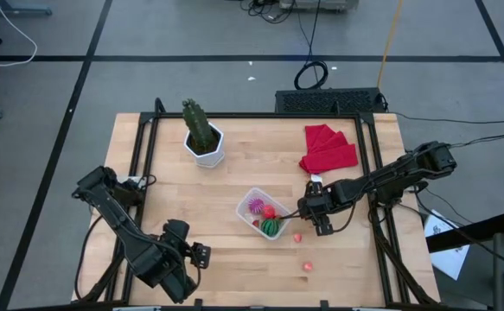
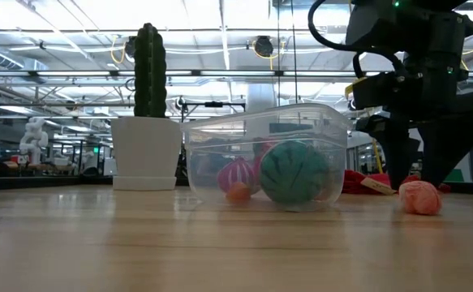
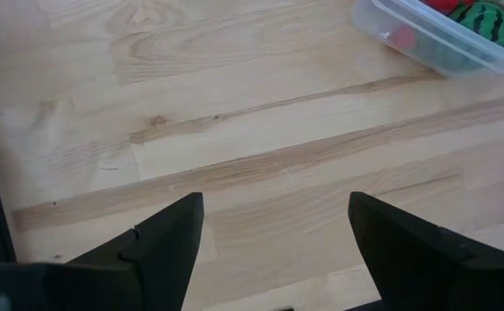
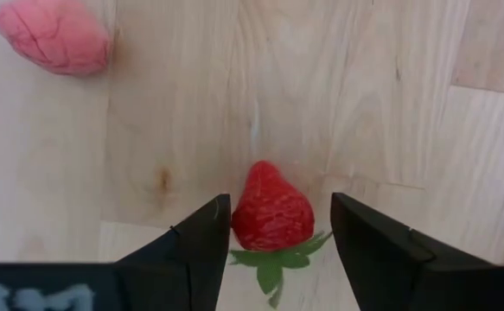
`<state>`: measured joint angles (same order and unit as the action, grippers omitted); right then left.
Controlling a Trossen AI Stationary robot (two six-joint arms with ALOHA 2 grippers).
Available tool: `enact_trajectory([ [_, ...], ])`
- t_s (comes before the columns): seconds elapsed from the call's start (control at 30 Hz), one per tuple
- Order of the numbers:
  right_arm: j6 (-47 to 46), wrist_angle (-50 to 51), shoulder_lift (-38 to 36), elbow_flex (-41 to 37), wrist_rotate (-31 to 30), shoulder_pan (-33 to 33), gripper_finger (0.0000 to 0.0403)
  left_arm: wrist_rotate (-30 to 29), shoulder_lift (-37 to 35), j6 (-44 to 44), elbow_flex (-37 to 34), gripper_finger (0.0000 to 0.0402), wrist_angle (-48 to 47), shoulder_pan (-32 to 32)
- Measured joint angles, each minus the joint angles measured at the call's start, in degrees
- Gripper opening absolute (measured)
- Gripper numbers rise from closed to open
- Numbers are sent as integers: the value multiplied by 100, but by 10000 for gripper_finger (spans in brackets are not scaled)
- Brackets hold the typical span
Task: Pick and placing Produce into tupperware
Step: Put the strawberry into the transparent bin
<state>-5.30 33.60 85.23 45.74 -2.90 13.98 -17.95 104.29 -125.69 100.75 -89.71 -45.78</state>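
R gripper (image 4: 273, 226) jaws apart, straddling strawberry (image 4: 271, 210) on table at 4 o'clock of tupperware (image 1: 250, 206). Looks light, rounded, prob slippery, so I'd pinch mid-body. L gripper (image 3: 273, 226) apart, idle

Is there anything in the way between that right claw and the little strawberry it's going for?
Nothing visible. The right gripper is open, and the strawberry lies on the bare wood between its fingers. The tupperware sits close by with nothing between; a pink berry lies off to the side.
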Motion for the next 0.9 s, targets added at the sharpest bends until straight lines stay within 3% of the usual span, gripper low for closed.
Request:
enact_trajectory([
  [0.9,-107,124,-4,0,-4,0,132,-1,0,122,2,292,32,0],
])
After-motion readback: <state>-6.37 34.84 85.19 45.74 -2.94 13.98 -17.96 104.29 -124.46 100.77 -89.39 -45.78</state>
